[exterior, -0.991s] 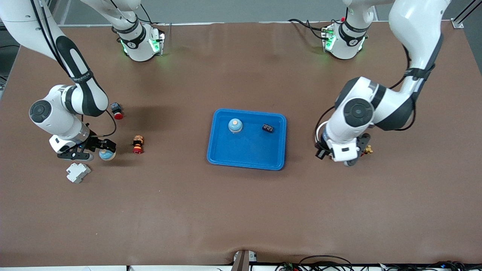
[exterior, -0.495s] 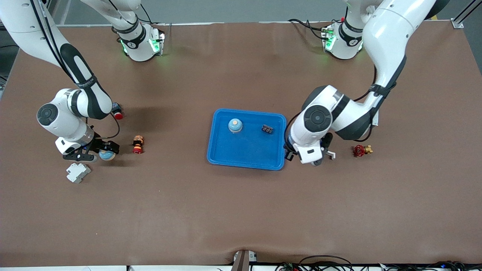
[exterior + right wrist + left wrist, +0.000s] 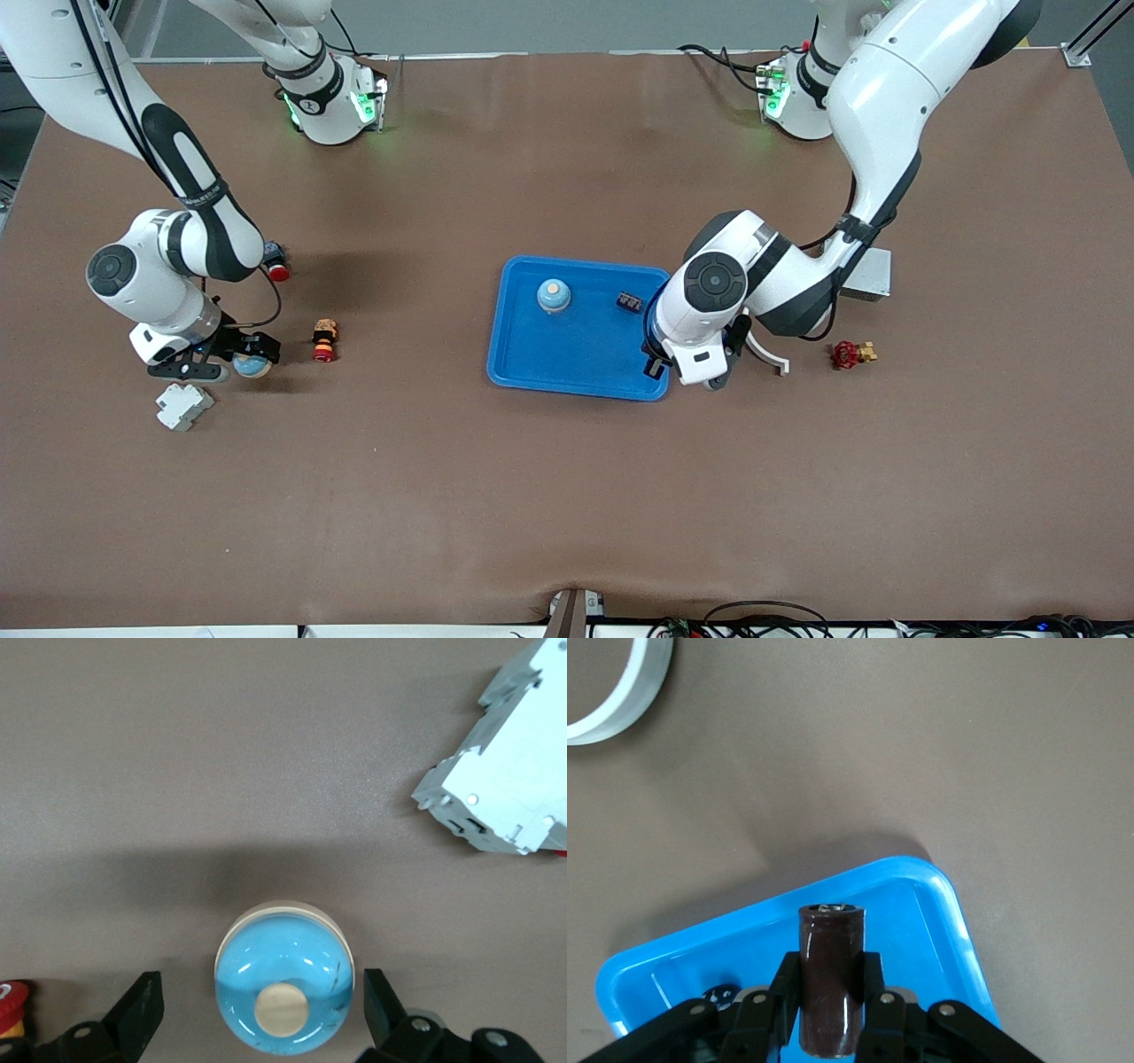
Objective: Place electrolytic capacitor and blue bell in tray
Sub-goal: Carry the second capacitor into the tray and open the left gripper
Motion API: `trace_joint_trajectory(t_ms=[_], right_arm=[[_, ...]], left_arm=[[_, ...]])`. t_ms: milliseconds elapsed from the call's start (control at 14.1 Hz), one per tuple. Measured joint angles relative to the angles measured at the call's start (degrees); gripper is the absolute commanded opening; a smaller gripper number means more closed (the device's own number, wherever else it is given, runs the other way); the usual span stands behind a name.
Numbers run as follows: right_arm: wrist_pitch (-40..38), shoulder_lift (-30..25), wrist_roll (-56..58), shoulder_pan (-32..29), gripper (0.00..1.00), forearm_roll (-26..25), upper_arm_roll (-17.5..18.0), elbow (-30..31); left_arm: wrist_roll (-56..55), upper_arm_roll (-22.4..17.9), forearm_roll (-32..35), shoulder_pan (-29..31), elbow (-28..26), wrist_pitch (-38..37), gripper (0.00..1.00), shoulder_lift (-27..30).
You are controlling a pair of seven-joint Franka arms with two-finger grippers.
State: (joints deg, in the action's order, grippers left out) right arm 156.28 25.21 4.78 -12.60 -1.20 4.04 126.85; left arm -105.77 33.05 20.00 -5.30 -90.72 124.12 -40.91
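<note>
Over the tray corner, left gripper jaws clamp the electrolytic capacitor; early release probably rolls it out; right gripper jaws apart around the blue bell.

The left gripper hung low with its 2 fingers clamped tight, its arm bent sharply at the elbow. The right gripper pointed straight down, fingers spread wide.

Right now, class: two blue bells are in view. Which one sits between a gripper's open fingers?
The blue bell on the bare table, between the right gripper's open fingers. The other bell stands in the tray, ungripped.
</note>
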Motion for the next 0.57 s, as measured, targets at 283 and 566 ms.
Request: trace_joint_trajectory(t_ms=[283, 566], right_arm=[[0.0, 0.0, 0.2, 0.0, 1.00, 0.0, -0.1, -0.4], [0.1, 0.0, 1.2, -0.2, 1.00, 0.0, -0.2, -0.4]], left_arm=[[0.0, -0.9, 1.3, -1.3, 0.0, 2.1, 0.00, -1.5], [0.0, -1.5, 1.9, -2.8, 0.0, 3.6, 0.00, -3.0]])
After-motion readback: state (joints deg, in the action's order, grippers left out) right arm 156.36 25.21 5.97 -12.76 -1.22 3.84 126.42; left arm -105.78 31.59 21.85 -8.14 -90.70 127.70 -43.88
